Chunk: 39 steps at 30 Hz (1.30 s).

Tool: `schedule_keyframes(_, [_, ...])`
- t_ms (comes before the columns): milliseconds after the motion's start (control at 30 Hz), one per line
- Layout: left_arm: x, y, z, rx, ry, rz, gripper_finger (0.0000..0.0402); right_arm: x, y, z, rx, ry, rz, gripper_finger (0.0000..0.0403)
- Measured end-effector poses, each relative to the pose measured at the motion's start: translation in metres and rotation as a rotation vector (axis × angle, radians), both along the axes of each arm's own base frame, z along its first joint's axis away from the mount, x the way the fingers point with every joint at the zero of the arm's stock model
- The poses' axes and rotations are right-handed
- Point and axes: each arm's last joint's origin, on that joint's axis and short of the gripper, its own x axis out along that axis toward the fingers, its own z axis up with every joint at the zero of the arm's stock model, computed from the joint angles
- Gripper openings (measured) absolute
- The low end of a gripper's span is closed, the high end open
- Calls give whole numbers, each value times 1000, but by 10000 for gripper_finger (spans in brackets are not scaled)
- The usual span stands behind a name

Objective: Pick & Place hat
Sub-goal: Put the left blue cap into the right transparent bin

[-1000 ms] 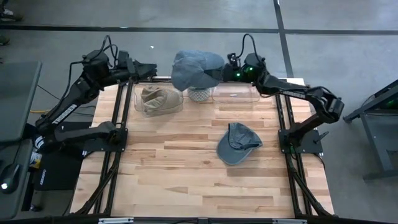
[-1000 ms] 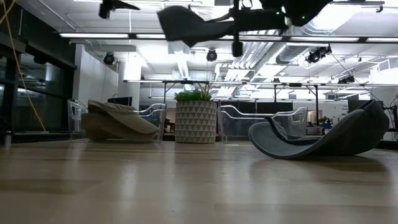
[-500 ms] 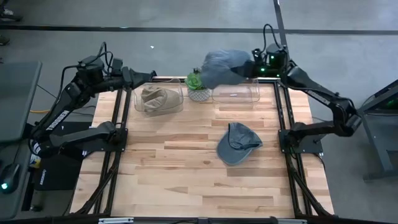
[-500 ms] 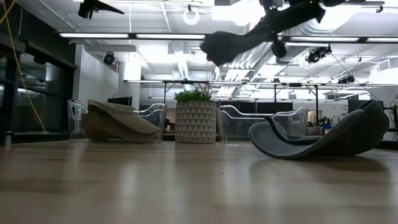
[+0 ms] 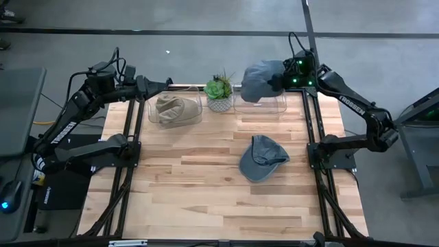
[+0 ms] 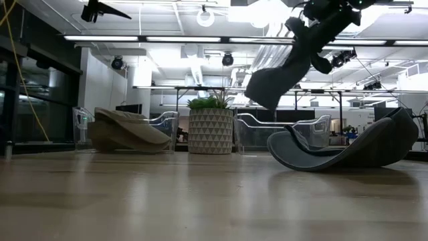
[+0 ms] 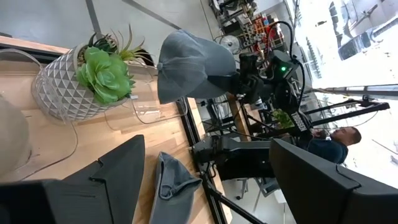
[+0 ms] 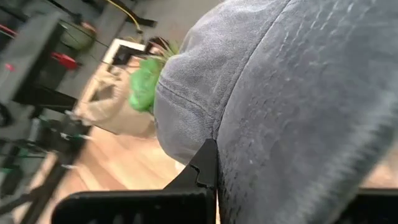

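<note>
A: Soft grey cloth, that hat (image 5: 259,79) — it droops from the right pincer (image 5: 280,81) like a limp bag, so it looks light and floppy, with nothing fragile about it.

B: Where is the hold?

A: The right pincer is clenched on a fold at the hat's edge; the low view shows the body sagging below. A pinch on the brim or seam seems the safest purchase.

B: And its place?

A: In the air above the clear bin (image 5: 269,106) at the table (image 5: 206,185) rear, right of the plant pot (image 5: 219,103).

B: Changed from a second ago?

A: Yes; then it hung over the pot, nearer the tan hat (image 5: 175,110). The left pincer (image 5: 164,84) waits released, pulled back to the left.
</note>
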Motion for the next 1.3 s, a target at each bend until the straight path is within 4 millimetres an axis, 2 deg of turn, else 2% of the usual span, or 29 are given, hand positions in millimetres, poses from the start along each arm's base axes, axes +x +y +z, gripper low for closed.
schedule_keyframes(267, [0,0,-1,-5,6,0,303,13,-2,-20,41,120,16,5])
schedule_keyframes(700, [0,0,-1,-11,3,1,303,40,-15,-57,213,175,-5,5])
schedule_keyframes(967, [0,0,-1,-11,3,0,303,47,-23,-70,274,169,-29,5])
schedule_keyframes(1300, [0,-1,-3,-29,21,-2,303,48,-29,-90,334,256,-65,13])
